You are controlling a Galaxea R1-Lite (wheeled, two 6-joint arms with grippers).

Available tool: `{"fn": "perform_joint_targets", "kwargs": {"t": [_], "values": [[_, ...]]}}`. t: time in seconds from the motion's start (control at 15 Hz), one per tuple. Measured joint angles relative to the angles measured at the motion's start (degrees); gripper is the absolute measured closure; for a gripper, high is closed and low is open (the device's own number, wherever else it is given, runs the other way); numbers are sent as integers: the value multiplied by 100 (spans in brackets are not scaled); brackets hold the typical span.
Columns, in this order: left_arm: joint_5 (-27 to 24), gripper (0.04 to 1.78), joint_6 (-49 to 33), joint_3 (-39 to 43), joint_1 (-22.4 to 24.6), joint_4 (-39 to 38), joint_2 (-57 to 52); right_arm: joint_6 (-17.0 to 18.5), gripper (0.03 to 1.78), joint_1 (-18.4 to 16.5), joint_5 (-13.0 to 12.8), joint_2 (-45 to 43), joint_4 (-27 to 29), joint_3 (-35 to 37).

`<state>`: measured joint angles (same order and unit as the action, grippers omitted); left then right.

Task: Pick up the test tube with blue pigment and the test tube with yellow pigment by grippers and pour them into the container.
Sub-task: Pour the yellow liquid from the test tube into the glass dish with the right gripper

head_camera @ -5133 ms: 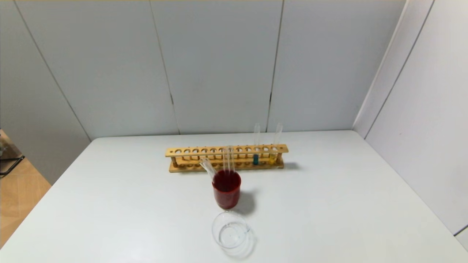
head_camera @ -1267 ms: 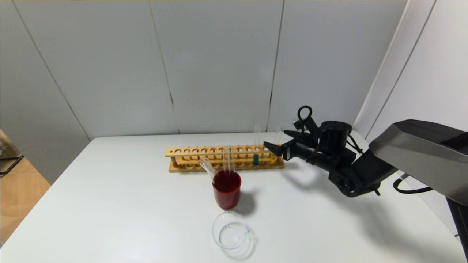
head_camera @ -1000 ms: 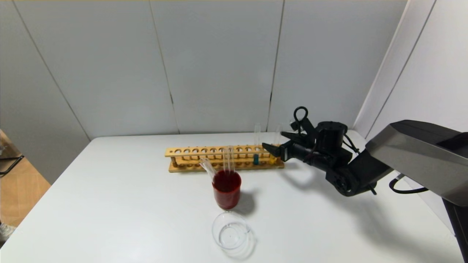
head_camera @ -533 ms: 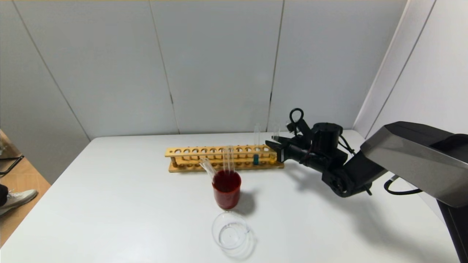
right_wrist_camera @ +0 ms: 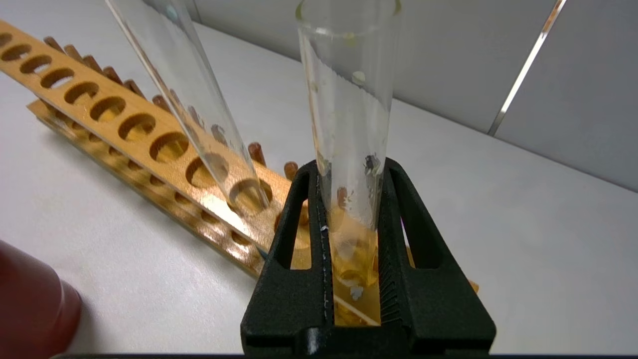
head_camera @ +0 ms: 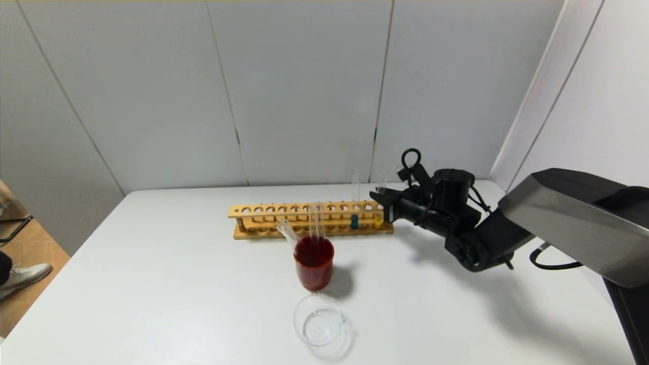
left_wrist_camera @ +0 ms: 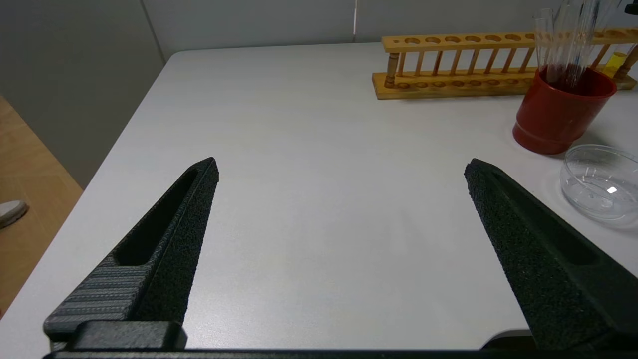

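Yellow liquid sat low in the test tube with yellow pigment (right_wrist_camera: 349,149), which the right end effector (right_wrist_camera: 354,239) pinched between its pressed-in fingers while the tube stood in the wooden rack (head_camera: 284,210). The test tube with blue pigment (head_camera: 355,203) stood in the rack just beside it, untouched. The container (head_camera: 320,320) lay well in front of the rack, seemingly empty, though clear glass makes that hard to judge. The left end effector (left_wrist_camera: 341,199) hung spread wide, far from the rack. Lifting and both pours remained.
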<state>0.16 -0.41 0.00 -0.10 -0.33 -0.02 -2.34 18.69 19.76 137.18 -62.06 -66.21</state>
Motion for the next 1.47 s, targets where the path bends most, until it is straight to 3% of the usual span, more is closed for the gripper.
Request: {"fn": "perform_joint_targets", "kwargs": {"t": [0.27,0.47,0.67,0.87,1.07,1.27,1.47], "values": [[-2,7,1,0,0,0,0,161,147,-37,9,-391,182,-240],[0,7,1,0,0,0,0,453,147,-133,33,-1047,835,-636],[-2,7,0,0,2,0,0,529,147,-276,30,-1729,1438,-1047],[-2,7,0,0,-1,0,0,475,147,-312,39,-2466,1769,-822],[-2,7,0,0,0,2,0,80,147,-295,160,-3154,1793,129],[0,7,0,0,0,2,0,-610,147,-179,485,-3696,1763,1376],[-2,7,0,0,0,2,0,-1257,147,105,589,-4041,1705,2528]]}}
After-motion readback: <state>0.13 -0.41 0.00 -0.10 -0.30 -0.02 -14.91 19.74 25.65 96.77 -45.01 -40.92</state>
